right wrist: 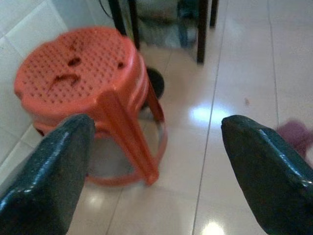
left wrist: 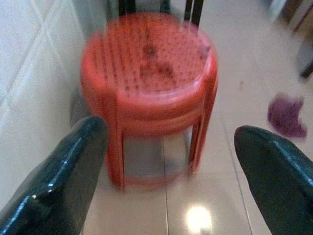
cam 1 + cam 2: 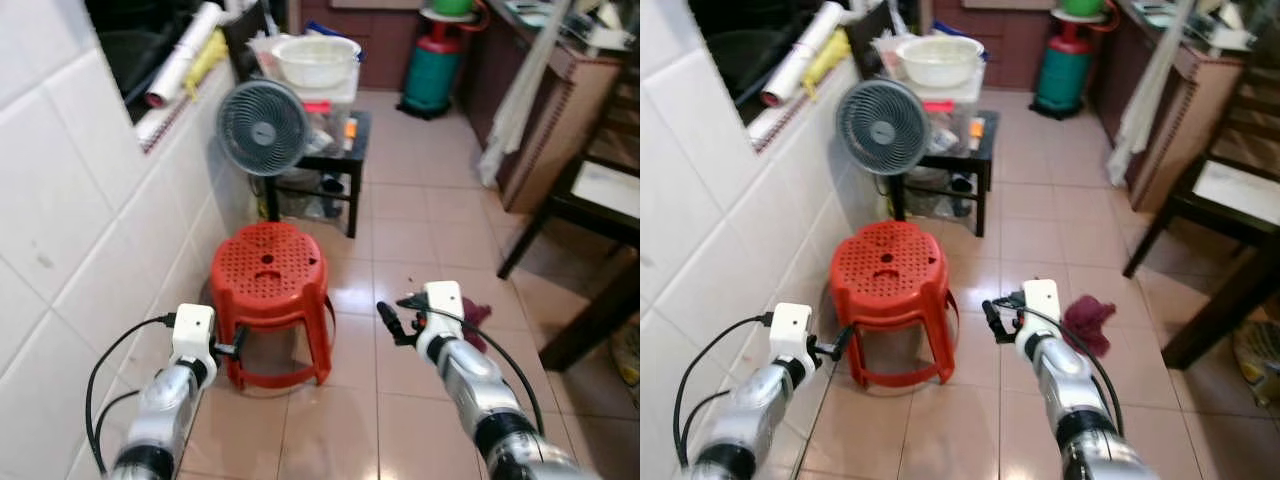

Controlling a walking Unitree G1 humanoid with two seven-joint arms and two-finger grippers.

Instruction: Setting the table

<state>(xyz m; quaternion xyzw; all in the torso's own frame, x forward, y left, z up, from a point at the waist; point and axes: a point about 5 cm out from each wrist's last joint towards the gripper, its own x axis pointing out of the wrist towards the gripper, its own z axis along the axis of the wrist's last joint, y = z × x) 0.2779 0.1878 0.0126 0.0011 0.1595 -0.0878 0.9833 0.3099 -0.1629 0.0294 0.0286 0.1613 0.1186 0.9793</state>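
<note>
stool (image 3: pixel 268 268) x1 (maybe stacked, cannot tell) | fan (image 3: pixel 262 127) x1 | gas cylinder (image 3: pixel 434 72) x1 | bowl (image 3: pixel 316 59) x1 | purple rag (image 3: pixel 1089 322) x1 | side table (image 3: pixel 345 160) x1

Stool (image 3: pixel 268 265) against the left wall (image 3: pixel 70 200), fan (image 3: pixel 262 127) behind it, rag (image 3: pixel 1087 318) to its right

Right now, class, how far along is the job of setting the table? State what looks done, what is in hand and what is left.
Done: nothing visible; no set table shows. In hand: the left gripper and right gripper, both open and holding nothing, are raised either side of the stacked red stools by the tiled wall. Left: probably gripping the stools and carrying them off. A purple cloth lies on the floor.
</note>
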